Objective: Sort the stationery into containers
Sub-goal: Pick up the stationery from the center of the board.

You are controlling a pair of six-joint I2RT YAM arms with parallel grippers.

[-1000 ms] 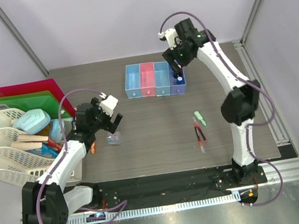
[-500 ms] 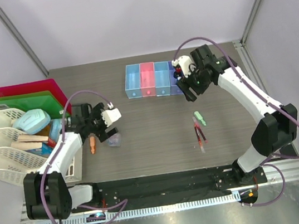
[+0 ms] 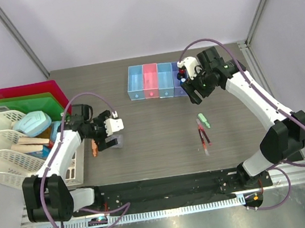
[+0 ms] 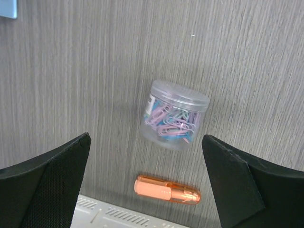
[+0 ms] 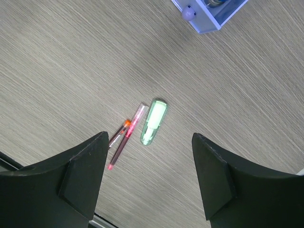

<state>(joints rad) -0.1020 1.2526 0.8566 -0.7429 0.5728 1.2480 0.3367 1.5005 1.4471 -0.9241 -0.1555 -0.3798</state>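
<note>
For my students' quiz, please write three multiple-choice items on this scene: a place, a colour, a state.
1. Where does the orange marker lie?
A) on the table beside the paper-clip tub
B) in the pink box
C) in a mesh tray

2. What colour is the highlighter near the pens?
A) blue
B) green
C) yellow

3. How is the left claw?
A) shut on the tub
B) shut on the marker
C) open

Answers:
1 A: it lies on bare table next to the tub.
2 B: it shows pale green.
3 C: it stands wide open, holding nothing.
</note>
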